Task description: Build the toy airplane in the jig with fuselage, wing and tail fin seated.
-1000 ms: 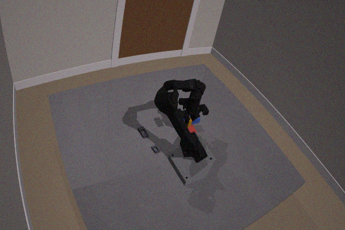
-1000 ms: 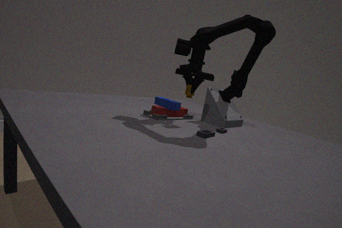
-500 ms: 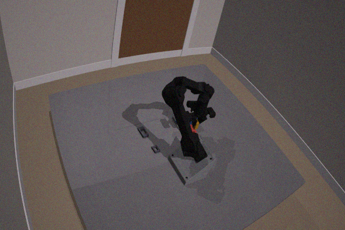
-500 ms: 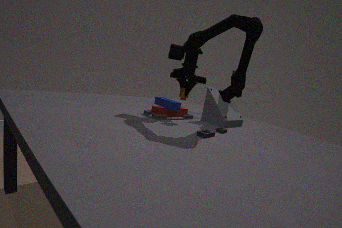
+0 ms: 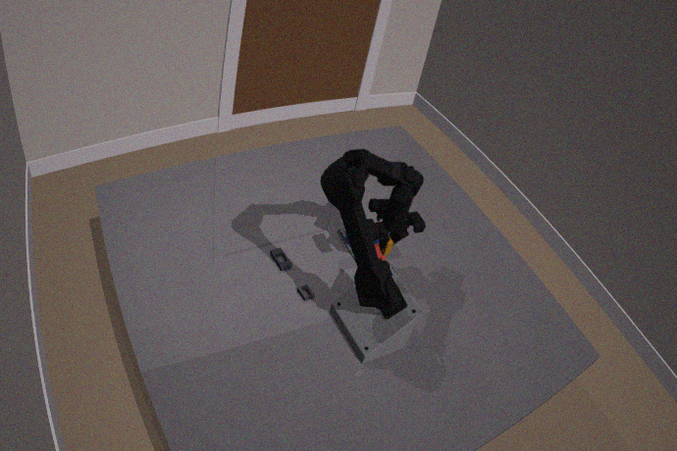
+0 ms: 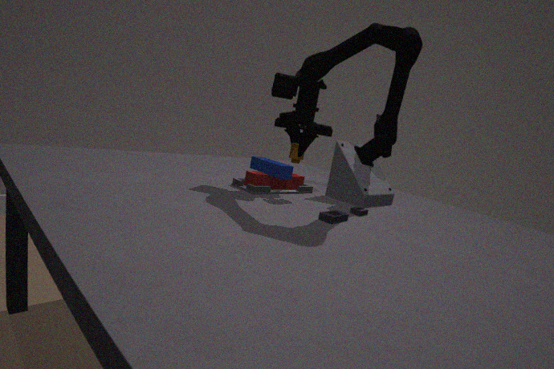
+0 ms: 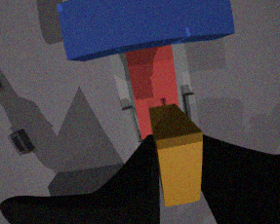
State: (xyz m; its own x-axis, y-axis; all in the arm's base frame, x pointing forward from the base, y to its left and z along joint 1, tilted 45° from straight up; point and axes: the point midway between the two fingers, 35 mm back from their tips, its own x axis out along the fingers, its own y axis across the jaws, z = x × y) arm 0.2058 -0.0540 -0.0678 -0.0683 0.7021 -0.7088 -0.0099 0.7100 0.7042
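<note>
The red fuselage point(image 5: 380, 251) point(image 6: 259, 178) point(image 7: 158, 78) lies in the grey cradle point(image 6: 258, 188) point(image 7: 123, 90). The blue wing point(image 6: 270, 167) point(image 7: 146, 26) lies across the top of the fuselage and looks tilted in the exterior view; its tab is hidden. My gripper point(image 6: 299, 152) point(image 7: 167, 138) is shut on the yellow-orange tail fin point(image 5: 389, 245) point(image 6: 294, 152) point(image 7: 181, 170). It holds the fin upright above the tail end of the fuselage, with a gap below it in the exterior view. In the wrist view the fin hides most of the tail socket.
Two small dark holders, a larger one point(image 5: 280, 259) point(image 6: 333, 216) and a smaller one point(image 5: 305, 292) point(image 6: 359, 211) point(image 7: 22, 141), stand on the table beside the arm. The arm's grey wedge-shaped base point(image 5: 349, 333) point(image 6: 344, 182) stands near the cradle's tail end.
</note>
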